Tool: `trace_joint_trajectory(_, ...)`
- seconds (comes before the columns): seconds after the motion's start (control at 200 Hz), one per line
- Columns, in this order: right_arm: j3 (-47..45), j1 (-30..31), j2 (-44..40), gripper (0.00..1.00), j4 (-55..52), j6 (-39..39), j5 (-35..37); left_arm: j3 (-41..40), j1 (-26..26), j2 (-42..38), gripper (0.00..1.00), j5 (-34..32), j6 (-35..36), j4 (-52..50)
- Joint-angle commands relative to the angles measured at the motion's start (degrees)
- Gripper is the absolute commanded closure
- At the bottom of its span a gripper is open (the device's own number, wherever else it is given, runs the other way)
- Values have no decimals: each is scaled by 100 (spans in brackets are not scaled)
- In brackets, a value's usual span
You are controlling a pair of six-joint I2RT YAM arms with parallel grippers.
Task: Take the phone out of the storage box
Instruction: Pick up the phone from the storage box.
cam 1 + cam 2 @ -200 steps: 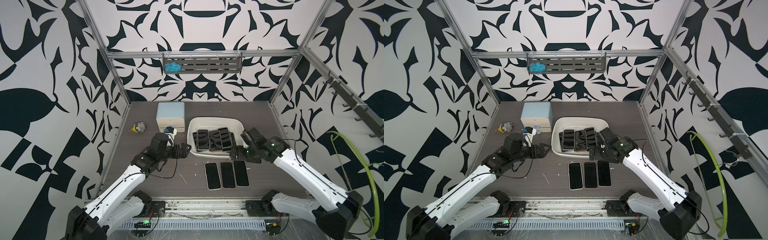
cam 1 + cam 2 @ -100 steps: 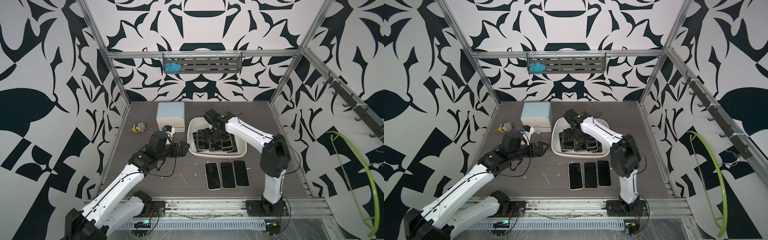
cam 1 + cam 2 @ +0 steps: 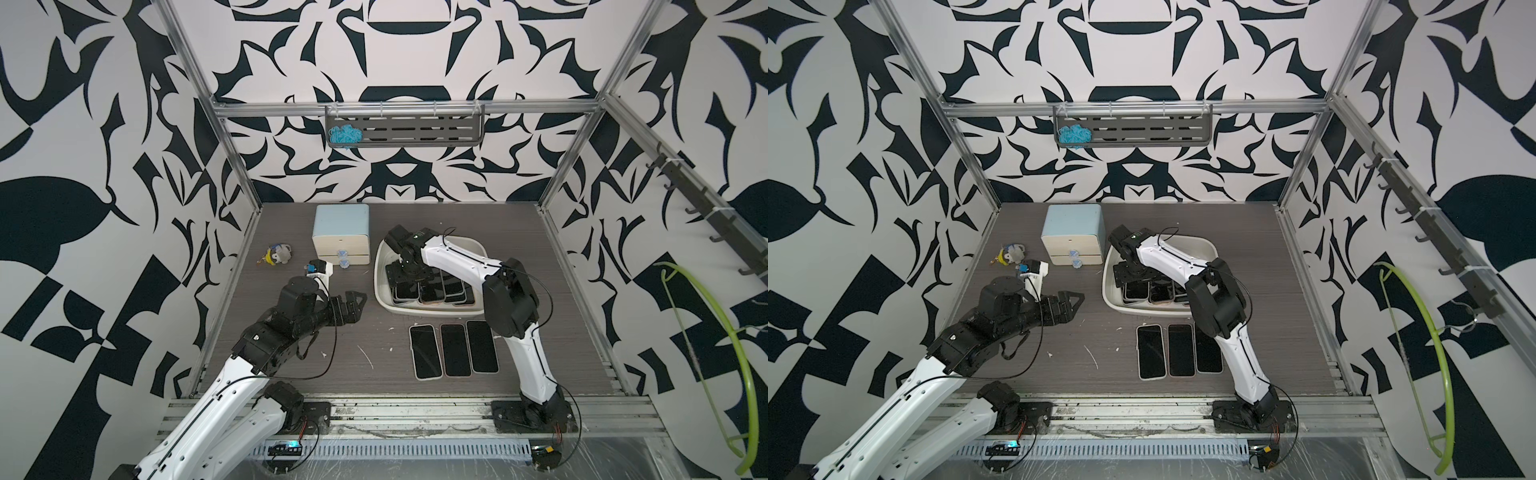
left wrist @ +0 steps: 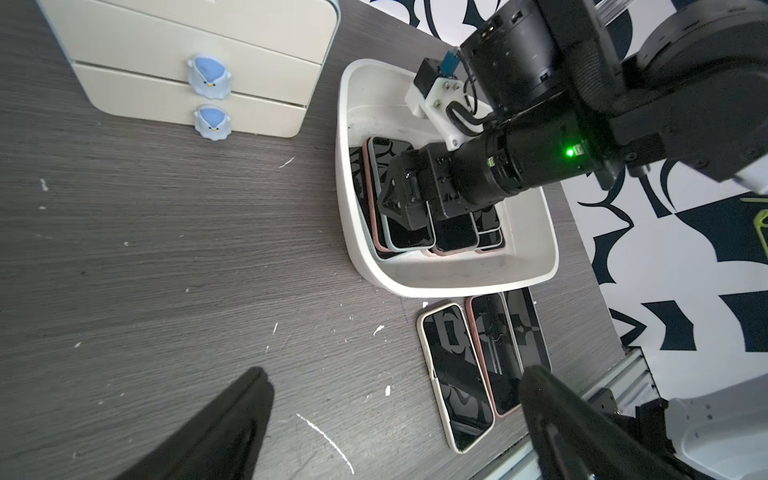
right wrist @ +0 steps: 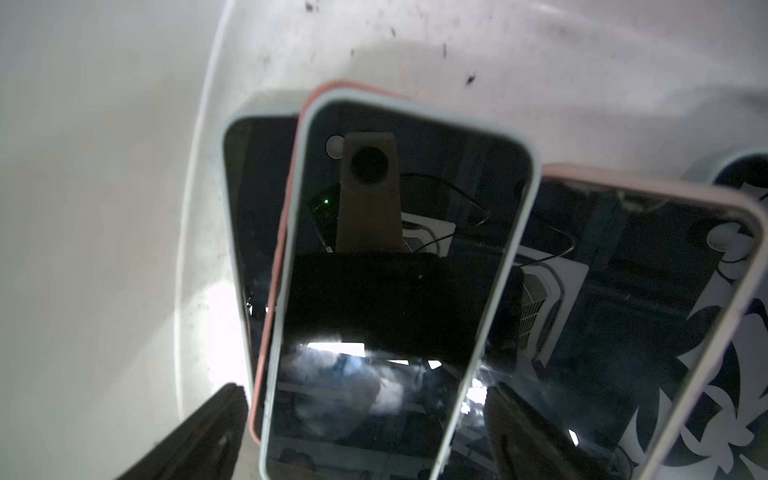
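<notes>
1. in both top views the right gripper (image 3: 405,272) (image 3: 1133,276) reaches down inside the storage box (image 3: 378,282) (image 3: 1108,291), just above the stacked phones (image 3: 432,291). its own body hides the fingers, so their spread cannot be told from above.
2. also in both top views, the left gripper (image 3: 353,305) (image 3: 1073,305) hangs over the table (image 3: 511,232) with fingers spread wide and nothing between them. the storage box is just ahead of its tips, apart from them. the drawer unit (image 3: 341,232) stands farther ahead, off to one side.
3. three phones (image 3: 453,351) lie face up side by side on the table, beside the left gripper's tips and just outside the box wall.
4. in the left wrist view, the left gripper (image 4: 395,415) shows both dark fingers (image 4: 224,428) far apart over bare table. ahead of them, the right gripper (image 4: 405,203) sits over the top phone (image 4: 409,239) in the storage box (image 4: 457,289).
5. in the right wrist view, the right gripper (image 5: 365,432) has its fingers (image 5: 199,436) parted, one on each long side of the top phone (image 5: 399,270). that phone is pale-blue-cased, face up, lying on a pink-cased phone (image 5: 274,299) inside the box (image 5: 104,208). whether the fingers touch its edges cannot be told.
</notes>
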Motion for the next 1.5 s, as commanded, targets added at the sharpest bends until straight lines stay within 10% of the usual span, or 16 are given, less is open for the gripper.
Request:
trace_joint_trajectory(0.0,225,-16,48,6,-91,36,142,-73,25,-37,0,-123,-25,-210)
trace_joint_trajectory(1.045,163,-236,-1327,39,8,301,72,-332,26,-85,0,-67,-165,325)
trace_joint_trajectory(1.495,-2177,1367,-2979,40,787,1300,-320,-497,28,-288,0,-209,-462,412)
